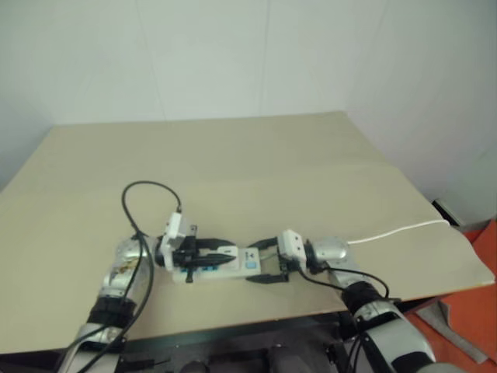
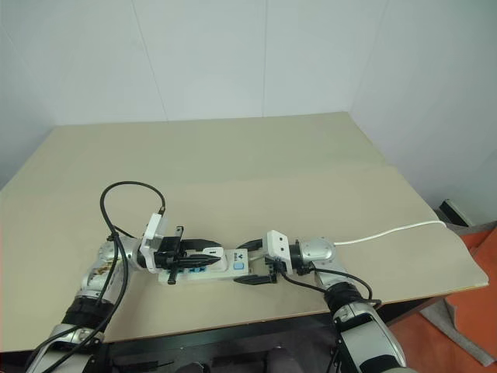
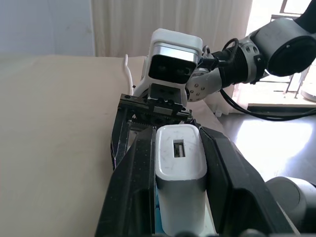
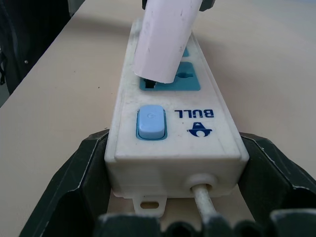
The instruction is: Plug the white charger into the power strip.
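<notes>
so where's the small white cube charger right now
The small white plastic charger is clamped in the left gripper, tilted over a blue socket of the long white power strip near the table's front edge.

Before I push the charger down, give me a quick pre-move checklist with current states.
1. Left gripper shut on the white charger: ok.
2. Right gripper fingers on both sides of the power strip at its switch end: ok.
3. Charger over the blue socket nearest the switch: ok.
4. Charger upright: not ok, it leans in the right wrist view.
5. Prongs lined up with the slots: cannot tell, hidden under the charger.
6. White cord lying away from both grippers: not ok, it runs between the right gripper's fingers.
</notes>
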